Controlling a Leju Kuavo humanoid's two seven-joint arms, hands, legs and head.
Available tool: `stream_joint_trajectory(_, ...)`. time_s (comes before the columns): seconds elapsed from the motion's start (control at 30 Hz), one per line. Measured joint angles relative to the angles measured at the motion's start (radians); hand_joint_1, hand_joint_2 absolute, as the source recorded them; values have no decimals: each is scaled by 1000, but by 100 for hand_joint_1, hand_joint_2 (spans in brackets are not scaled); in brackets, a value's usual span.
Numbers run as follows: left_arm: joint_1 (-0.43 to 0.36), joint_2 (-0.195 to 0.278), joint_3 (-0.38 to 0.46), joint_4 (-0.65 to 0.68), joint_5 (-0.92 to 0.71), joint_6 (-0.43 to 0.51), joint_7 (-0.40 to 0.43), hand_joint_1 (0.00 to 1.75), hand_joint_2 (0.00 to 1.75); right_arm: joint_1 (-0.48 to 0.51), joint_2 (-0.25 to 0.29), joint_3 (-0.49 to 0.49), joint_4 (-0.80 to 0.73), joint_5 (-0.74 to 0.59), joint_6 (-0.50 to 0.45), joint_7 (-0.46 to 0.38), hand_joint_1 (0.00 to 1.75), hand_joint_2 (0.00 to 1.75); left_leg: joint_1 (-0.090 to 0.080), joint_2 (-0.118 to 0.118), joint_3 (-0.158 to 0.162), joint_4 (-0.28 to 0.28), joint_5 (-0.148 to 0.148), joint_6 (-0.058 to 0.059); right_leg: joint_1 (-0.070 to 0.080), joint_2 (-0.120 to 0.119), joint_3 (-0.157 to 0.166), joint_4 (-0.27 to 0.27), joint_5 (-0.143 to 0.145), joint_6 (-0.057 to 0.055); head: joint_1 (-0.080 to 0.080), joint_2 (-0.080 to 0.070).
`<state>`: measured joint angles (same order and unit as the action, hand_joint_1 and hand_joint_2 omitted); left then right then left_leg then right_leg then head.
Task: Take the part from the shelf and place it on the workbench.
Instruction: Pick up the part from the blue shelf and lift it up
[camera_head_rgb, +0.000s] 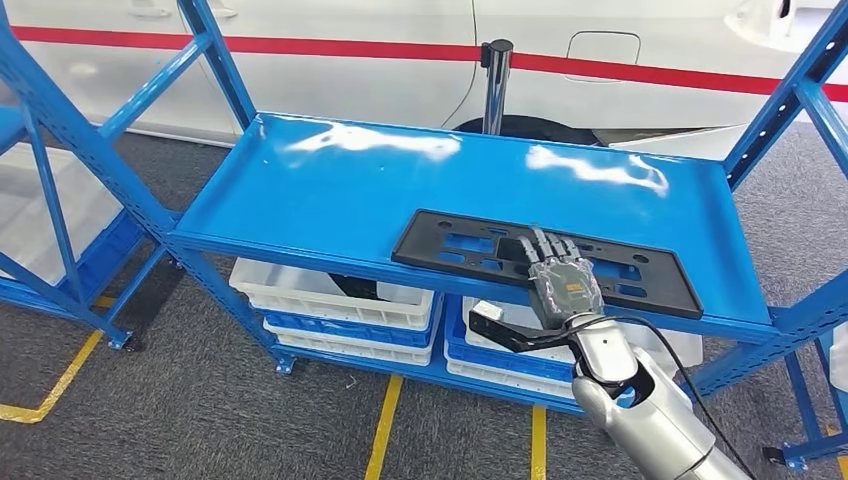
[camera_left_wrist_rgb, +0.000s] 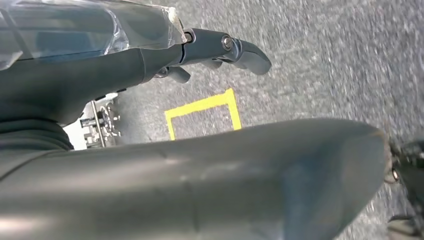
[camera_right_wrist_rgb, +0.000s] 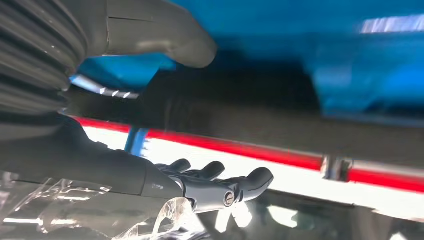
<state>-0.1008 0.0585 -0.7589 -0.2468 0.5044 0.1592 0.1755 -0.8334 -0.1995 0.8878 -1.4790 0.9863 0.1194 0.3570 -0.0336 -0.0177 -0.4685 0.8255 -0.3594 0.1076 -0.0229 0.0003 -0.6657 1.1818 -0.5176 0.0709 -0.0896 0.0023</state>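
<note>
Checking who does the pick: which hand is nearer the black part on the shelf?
The right. The right hand rests on the black part at the blue shelf's front edge. The left hand hangs over grey floor with yellow tape, away from it.

The head view looks down and forward from high over the blue shelf (camera_head_rgb: 330, 190). The right wrist view sits close at the shelf's front edge, sharing it. The left wrist view faces the floor (camera_left_wrist_rgb: 320, 60).
</note>
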Motion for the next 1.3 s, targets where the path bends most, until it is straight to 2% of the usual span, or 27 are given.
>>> stream_joint_trajectory(0.07,2,-2,0,0,1,-2,-3,0,0,3,0,2,0,-14,10,-14,9,175,10,-1,6,12,-17,-16,-8,0,44,-135,90,11,0,0)
stream_joint_trajectory(0.1,1,-2,-1,0,2,-2,-4,0,0,3,0,4,0,-23,17,-21,15,175,14,-1,8,21,-26,-25,-10,2,70,-205,119,14,0,0)
stream_joint_trajectory(0.13,-1,-2,-1,0,3,-2,-6,0,0,2,0,5,0,-35,26,-28,22,175,16,-1,7,28,-34,-32,-10,3,89,-254,133,9,0,0)
stream_joint_trajectory(0.17,-2,-2,-1,0,4,-2,-8,0,0,1,1,7,0,-49,38,-35,26,175,15,-1,6,33,-41,-39,-10,4,99,-278,138,0,0,0)
stream_joint_trajectory(0.23,-2,-1,-1,0,7,-2,-14,0,0,-3,3,12,-2,-75,59,-47,100,175,15,-1,5,41,-49,-48,-10,5,102,-277,135,-24,0,0)
stream_joint_trajectory(0.3,-1,-1,-1,0,12,-1,-18,0,0,-10,8,16,-3,-89,71,-50,174,175,17,1,-4,75,-68,-58,-13,4,110,-278,138,-36,0,0)
stream_joint_trajectory(0.33,-3,-1,-1,0,14,0,-19,0,0,-14,11,18,-3,-95,75,-50,175,175,20,2,-27,120,-92,-65,-14,4,112,-278,137,-40,0,0)
stream_joint_trajectory(0.43,-4,-2,-1,0,16,4,-21,0,0,-20,13,31,-3,-111,80,-50,175,175,31,4,-144,335,-185,-84,-13,4,114,-279,133,-46,-1,0)
stream_joint_trajectory(0.47,-2,-2,-1,0,16,6,-21,0,0,-20,13,36,-3,-114,80,-50,175,175,34,4,-170,375,-196,-86,-12,4,115,-279,132,-47,-1,0)
stream_joint_trajectory(0.5,-1,-3,-1,0,16,7,-21,0,0,-20,14,40,-3,-116,79,-50,175,175,35,5,-175,372,-185,-85,-12,5,116,-279,131,-47,-1,0)
stream_joint_trajectory(0.53,-1,-3,-1,0,17,8,-22,0,0,-22,14,43,-3,-118,79,-50,175,175,34,5,-161,327,-155,-81,-11,6,118,-279,130,-46,-1,0)
stream_joint_trajectory(0.6,-2,-3,-1,0,18,11,-24,0,0,-26,14,48,-3,-122,75,-49,175,175,28,6,-92,164,-72,-65,-10,6,123,-281,129,-45,-1,0)
stream_joint_trajectory(0.63,-3,-3,-1,0,19,13,-26,0,0,-29,14,49,-3,-124,72,-47,175,175,22,7,-63,97,-45,-56,-9,6,125,-283,130,-42,-1,0)
stream_joint_trajectory(0.67,-4,-2,-1,0,20,15,-29,0,0,-32,14,50,-3,-126,70,-44,175,175,16,8,-45,54,-28,-48,-10,6,126,-286,130,-39,-1,0)
stream_joint_trajectory(0.73,-4,-2,-1,0,21,18,-34,0,0,-36,13,52,-3,-127,66,-39,175,175,8,8,-38,31,-20,-41,-10,7,128,-292,131,-27,-1,0)
stream_joint_trajectory(0.8,-3,-3,-2,0,19,19,-41,0,87,-39,11,54,-2,-128,63,-37,175,175,13,10,-29,19,-4,-39,-10,7,125,-281,120,-18,-1,0)
stream_joint_trajectory(0.83,-3,-3,-2,0,17,19,-47,0,131,-40,9,56,-2,-128,61,-37,175,175,16,11,-25,14,2,-38,-8,7,111,-250,100,-15,-1,0)
stream_joint_trajectory(0.87,-3,-3,-3,0,15,17,-53,0,175,-40,7,57,-2,-128,59,-36,175,175,19,12,-22,10,4,-37,-7,6,84,-191,68,-14,0,0)
stream_joint_trajectory(0.93,-4,-3,-5,0,13,13,-63,0,175,-38,2,60,-2,-127,56,-35,175,175,16,12,-21,11,1,-32,-4,5,5,-35,0,-12,0,0)
stream_joint_trajectory(0.97,-3,-3,-6,0,13,10,-68,0,175,-38,0,62,-2,-127,55,-34,175,175,15,12,-19,11,-1,-30,-4,5,-26,19,-15,-11,0,0)
stream_joint_trajectory(1.0,-3,-3,-6,0,14,8,-71,0,175,-38,-1,63,-2,-127,55,-33,175,175,14,12,-17,12,-3,-30,-4,5,-37,34,-8,-11,0,0)
stream_joint_trajectory(1.03,-2,-3,-6,0,13,7,-76,0,175,-38,-3,65,-2,-126,54,-33,175,175,14,11,-14,13,-6,-31,-4,5,-24,2,19,-11,0,0)
stream_joint_trajectory(1.1,-2,-4,-8,0,8,10,-84,0,175,-41,-5,68,-2,-125,52,-31,175,175,14,10,-7,20,-17,-37,-5,5,50,-152,94,-13,0,0)
stream_joint_trajectory(1.13,-3,-4,-9,0,6,12,-88,0,175,-42,-5,70,-2,-125,50,-30,175,175,12,10,-5,25,-25,-41,-5,5,85,-221,120,-17,0,0)
stream_joint_trajectory(1.17,-4,-4,-12,0,4,14,-91,0,175,-43,-5,72,-3,-123,49,-30,175,175,11,10,-5,29,-31,-45,-4,6,107,-265,133,-21,0,0)
stream_joint_trajectory(1.2,-5,-4,-14,0,4,14,-94,0,175,-44,-5,74,-3,-122,48,-29,175,175,9,10,-5,31,-36,-49,-3,6,116,-281,134,-26,-1,0)
stream_joint_trajectory(1.3,-6,-3,-21,0,10,11,-98,0,175,-49,-4,77,-3,-118,42,-29,175,175,12,11,-7,48,-53,-58,-3,5,118,-282,133,-42,-1,0)
